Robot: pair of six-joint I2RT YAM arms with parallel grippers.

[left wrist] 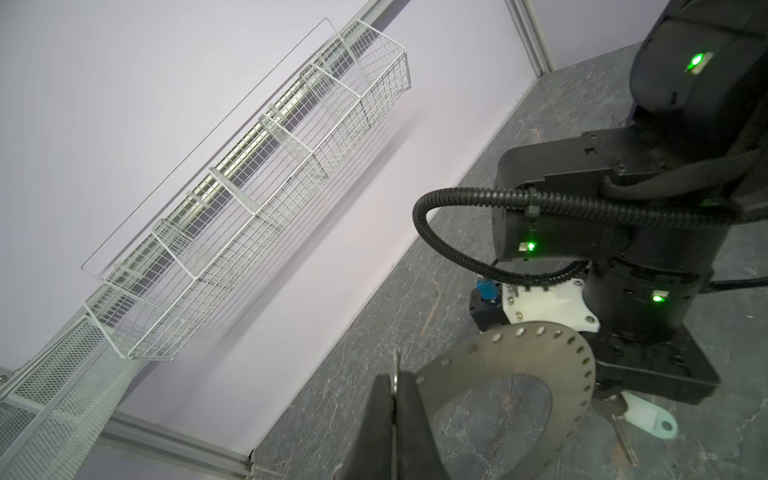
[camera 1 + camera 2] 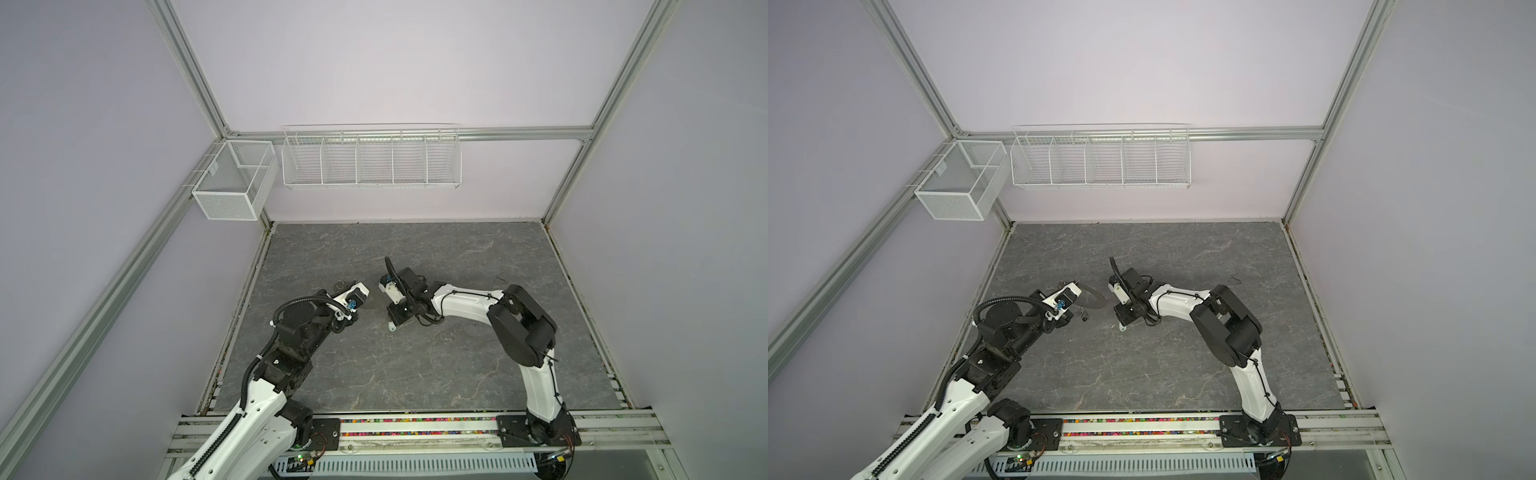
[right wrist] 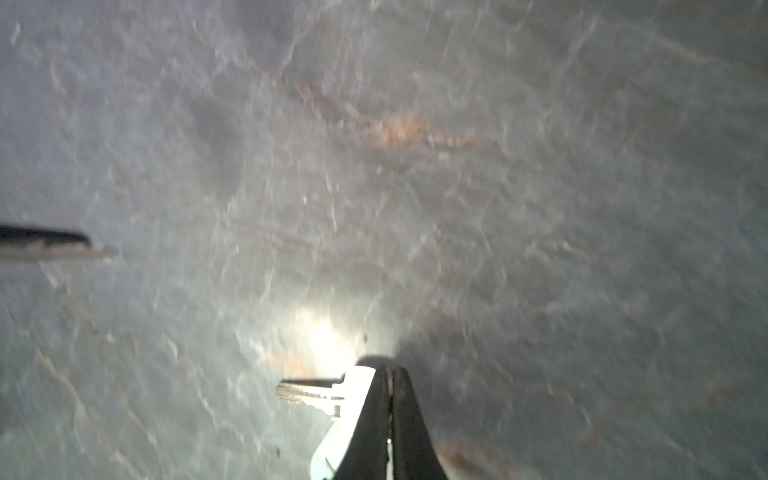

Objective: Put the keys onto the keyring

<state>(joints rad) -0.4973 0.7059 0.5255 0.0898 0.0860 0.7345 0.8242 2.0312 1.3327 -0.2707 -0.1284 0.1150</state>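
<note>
The keyring [image 1: 519,365], a flat grey disc with small holes round its rim, is held off the table by its edge, and my left gripper [image 1: 397,384] is shut on it. In a top view it shows as a dark crescent [image 2: 1095,301]. The white-tagged key [image 3: 309,392] lies on the table; its tag [image 1: 648,419] shows past the ring. My right gripper [image 3: 390,372] points down at the table, shut, with a thin metal part of that key between its tips and the tag against one finger. A small dark piece [image 2: 1084,318] sits beside my left gripper, too small to identify.
A white wire basket [image 2: 371,160] with several compartments hangs on the back wall. A mesh box [image 2: 232,183] hangs on the left wall. The right arm's wrist [image 1: 602,232] stands close behind the ring. A small dark loop [image 2: 1235,279] lies far right on the grey table.
</note>
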